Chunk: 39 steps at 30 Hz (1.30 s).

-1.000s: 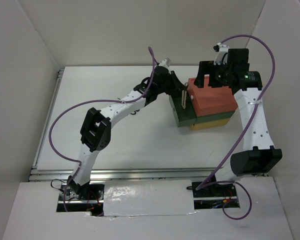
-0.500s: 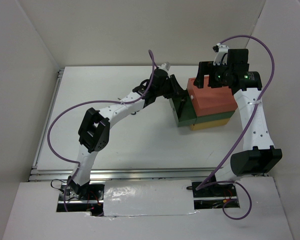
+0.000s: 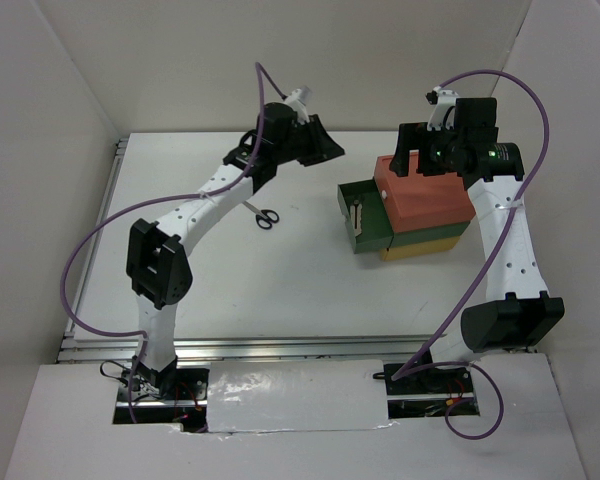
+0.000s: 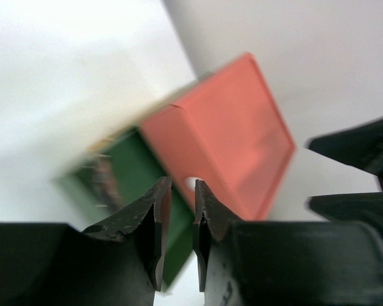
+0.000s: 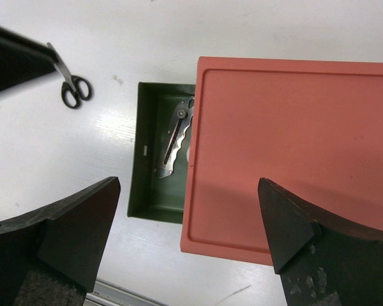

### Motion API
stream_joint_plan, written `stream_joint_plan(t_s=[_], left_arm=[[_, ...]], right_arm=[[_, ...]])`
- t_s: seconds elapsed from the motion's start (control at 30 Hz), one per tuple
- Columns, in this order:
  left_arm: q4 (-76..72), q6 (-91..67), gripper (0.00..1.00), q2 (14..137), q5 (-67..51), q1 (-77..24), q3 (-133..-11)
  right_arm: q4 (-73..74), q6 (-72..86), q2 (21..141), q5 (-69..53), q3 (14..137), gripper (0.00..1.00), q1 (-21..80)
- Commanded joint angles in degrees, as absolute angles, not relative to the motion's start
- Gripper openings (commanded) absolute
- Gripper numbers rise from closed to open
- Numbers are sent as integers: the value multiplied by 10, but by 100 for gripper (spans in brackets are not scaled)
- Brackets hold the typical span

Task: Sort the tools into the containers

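overhead, find the left gripper (image 3: pixel 315 148) high over the far middle of the table (image 3: pixel 280 290), aimed right toward the stack of boxes (image 3: pixel 410 238). see the scissors (image 3: pixel 263 214) lying flat on the table below and a little nearer, well apart from the stack. note the green drawer (image 3: pixel 368 236) standing open to the left from under the red box (image 3: pixel 430 200), with the yellow box (image 3: pixel 420 252) at the bottom and a silver tool (image 3: pixel 358 214) already lying inside the green one. find the right gripper (image 3: pixel 425 160) hanging over the far edge of the red box, probably kept there to watch the stack without blocking the open drawer.

through the left wrist camera, see the jaws set nearly together, only a sliver of light between, pinching nothing. beyond the fingertips, make out the red box (image 4: pixel 223 140) and the open green drawer (image 4: pixel 118 182), both blurred. probably free for the next pick, with the scissors the nearest loose tool.

through the right wrist camera, look straight down on the red box (image 5: pixel 287 146) between jaws spread wide. catch the silver tool (image 5: pixel 174 143) resting in the green drawer (image 5: pixel 150 185) toward the end away from the red box. spot the scissors (image 5: pixel 73 89) on bare table to the left, one blade tip hidden under a dark edge of the left arm (image 5: pixel 13 57). no pliers to be made out anywhere.
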State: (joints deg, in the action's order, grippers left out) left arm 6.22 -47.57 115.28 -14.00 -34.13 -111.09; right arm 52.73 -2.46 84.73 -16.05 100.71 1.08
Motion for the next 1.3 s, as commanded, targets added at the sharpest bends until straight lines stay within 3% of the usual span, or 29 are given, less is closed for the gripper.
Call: stream_joint_plan(t_s=[0.0,0.2,0.3,0.37,0.5,0.83,1.0,1.27], left_arm=[[135,-395,33,1122,-180,-283,-1077],[221,-268,13,1105,-119,-293,-985],[225,-255,13,1115,-106,-311,-959],[217,-269,20,1125,-105,-319,-956],[206,-308,22,1164,-123,-322,-987],[122,-369,23,1211,-166,-344,-1011],[80,-410,25,1237,-191,-347,-1036],[63,-409,26,1271,-194,-366,-1072]], right_arm=[[512,-33,850,-137,1027,95,8],[516,-47,874,-113,1018,76,13],[529,-47,896,-112,1027,73,21],[533,-49,904,-111,1026,72,25],[533,-58,917,-93,1015,69,41],[542,-72,940,-69,996,70,62],[556,-71,960,-58,1008,80,69],[570,-76,971,-51,1005,81,75]])
